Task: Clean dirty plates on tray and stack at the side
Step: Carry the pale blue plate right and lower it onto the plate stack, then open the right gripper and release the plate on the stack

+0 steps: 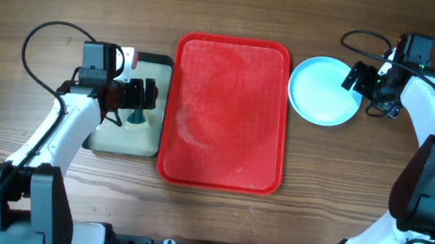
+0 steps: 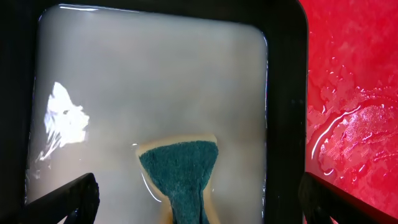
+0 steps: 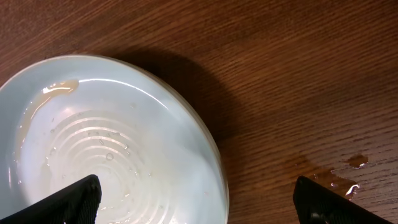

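Observation:
The red tray (image 1: 226,115) lies in the middle of the table, and its wet surface (image 2: 348,93) shows only streaks of water. A pale aqua plate (image 1: 325,91) rests on the wood to the tray's right, wet inside (image 3: 112,155). My right gripper (image 1: 360,79) hovers over the plate's right rim, open (image 3: 199,208), with one finger above the plate and the other above the table. My left gripper (image 1: 145,97) stands open (image 2: 199,211) over the basin. A green-and-yellow sponge (image 2: 180,180) lies in the water between its fingers, touching neither.
The black-rimmed basin (image 1: 153,143) of cloudy water sits against the tray's left edge (image 2: 283,93). Small water drops (image 3: 342,180) lie on the wood right of the plate. Cables loop behind both arms.

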Available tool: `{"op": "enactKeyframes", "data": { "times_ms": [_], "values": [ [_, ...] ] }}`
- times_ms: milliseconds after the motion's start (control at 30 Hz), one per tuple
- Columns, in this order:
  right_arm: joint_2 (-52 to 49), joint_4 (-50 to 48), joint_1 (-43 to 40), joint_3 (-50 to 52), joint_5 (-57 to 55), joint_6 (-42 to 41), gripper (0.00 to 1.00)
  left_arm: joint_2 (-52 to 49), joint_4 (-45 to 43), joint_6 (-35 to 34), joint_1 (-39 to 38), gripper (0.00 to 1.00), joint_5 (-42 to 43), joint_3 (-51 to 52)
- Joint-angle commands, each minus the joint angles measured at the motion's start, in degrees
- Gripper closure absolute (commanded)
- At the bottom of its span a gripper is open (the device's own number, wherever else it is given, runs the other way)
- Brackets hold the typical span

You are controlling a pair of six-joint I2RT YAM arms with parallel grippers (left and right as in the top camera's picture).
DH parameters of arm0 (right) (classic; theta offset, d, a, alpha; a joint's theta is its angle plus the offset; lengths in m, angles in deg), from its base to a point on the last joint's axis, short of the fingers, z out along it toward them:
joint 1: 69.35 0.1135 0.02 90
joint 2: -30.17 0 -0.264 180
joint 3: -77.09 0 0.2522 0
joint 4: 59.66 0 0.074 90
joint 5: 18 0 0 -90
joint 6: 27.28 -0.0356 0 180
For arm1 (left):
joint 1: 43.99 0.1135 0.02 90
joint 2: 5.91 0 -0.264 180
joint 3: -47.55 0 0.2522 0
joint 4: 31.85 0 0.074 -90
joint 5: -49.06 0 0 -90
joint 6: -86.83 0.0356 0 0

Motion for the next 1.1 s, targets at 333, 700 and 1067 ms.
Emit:
{"op": "enactKeyframes", "data": {
  "times_ms": [333,700,1067],
  "values": [
    [1.2,-0.6,0.2,-1.3,1.0,-0.4,0.01,1.1,0.0,0.1,0.3,0.00,0.7,-0.1],
    [2.2,-3.7,0.3,0.3,0.8,-0.4,0.01,1.1,0.0,0.1,0.3,0.00,0.7,-0.1],
    [29.9,-3.7,9.3,0.3,0.8,-0.4,0.01,1.1,0.0,0.1,0.3,0.00,0.7,-0.1]
  ]
}}
